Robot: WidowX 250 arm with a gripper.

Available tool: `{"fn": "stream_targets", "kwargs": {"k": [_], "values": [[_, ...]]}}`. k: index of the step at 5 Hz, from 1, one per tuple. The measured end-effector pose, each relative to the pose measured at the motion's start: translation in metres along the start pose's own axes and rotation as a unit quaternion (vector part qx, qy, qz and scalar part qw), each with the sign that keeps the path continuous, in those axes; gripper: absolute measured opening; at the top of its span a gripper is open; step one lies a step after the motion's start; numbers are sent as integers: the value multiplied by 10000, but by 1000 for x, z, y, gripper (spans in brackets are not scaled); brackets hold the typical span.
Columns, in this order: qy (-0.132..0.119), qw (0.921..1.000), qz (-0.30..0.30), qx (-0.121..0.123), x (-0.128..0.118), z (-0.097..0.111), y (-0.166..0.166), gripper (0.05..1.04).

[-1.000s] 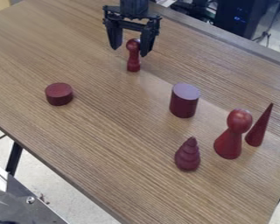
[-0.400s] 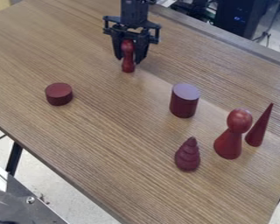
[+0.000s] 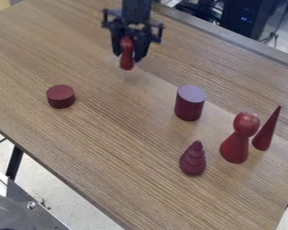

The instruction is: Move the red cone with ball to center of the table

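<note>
1. The gripper (image 3: 128, 57) hangs from the arm (image 3: 135, 10), which enters at the top edge of the view. Its fingers are closed around a red piece, one on each side.
2. This piece is the small cone with ball (image 3: 127, 53). It is upright, with the ball on top between the fingers, and the base points down below the fingertips. It appears to be a little above the table (image 3: 110, 148), toward the far edge and well apart from the other pieces.
3. The low cylinder (image 3: 61, 97), dark red, stands nearer to the camera, at the left of the view.
4. The tall cylinder (image 3: 190, 104) stands upright near the middle of the view, with dark red side and paler, purplish top.
5. The ringed cone (image 3: 193, 159), dark red, stands upright in front of the tall cylinder, closer to the camera.
6. To the right of the ringed cone stands the big cone with ball (image 3: 238, 139), red and upright.
7. The thin cone (image 3: 267, 131) is just beside it, at the right side of the view, with its sharp point up.
8. Farther outward, a black case (image 3: 247, 19) is behind the table, and a dark leg (image 3: 14, 164) shows below the near edge.
</note>
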State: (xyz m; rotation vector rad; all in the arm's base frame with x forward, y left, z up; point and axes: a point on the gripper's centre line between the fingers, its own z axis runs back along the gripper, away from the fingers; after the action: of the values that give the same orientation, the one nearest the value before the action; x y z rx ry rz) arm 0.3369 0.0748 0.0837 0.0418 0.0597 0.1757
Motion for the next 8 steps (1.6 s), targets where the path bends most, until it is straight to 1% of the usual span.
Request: {"fn": "stream_targets", "kwargs": {"k": [1, 2, 3, 4, 5, 6, 7, 8], "values": [[-150, 9990, -104, 400, -13, 29, -20, 515], [-30, 9989, -308, 359, -28, 33, -43, 515], [189, 9983, -527, 179, -39, 30, -66, 515], [456, 9976, -526, 57, -49, 29, -73, 515], [906, 9953, -337, -14, -67, 19, -74, 515], [1180, 9928, -162, -102, -81, 1, -69, 515], [1572, 9870, 295, -179, -101, -20, -49, 515], [1570, 9864, 301, -382, -120, -46, -46, 515]]}}
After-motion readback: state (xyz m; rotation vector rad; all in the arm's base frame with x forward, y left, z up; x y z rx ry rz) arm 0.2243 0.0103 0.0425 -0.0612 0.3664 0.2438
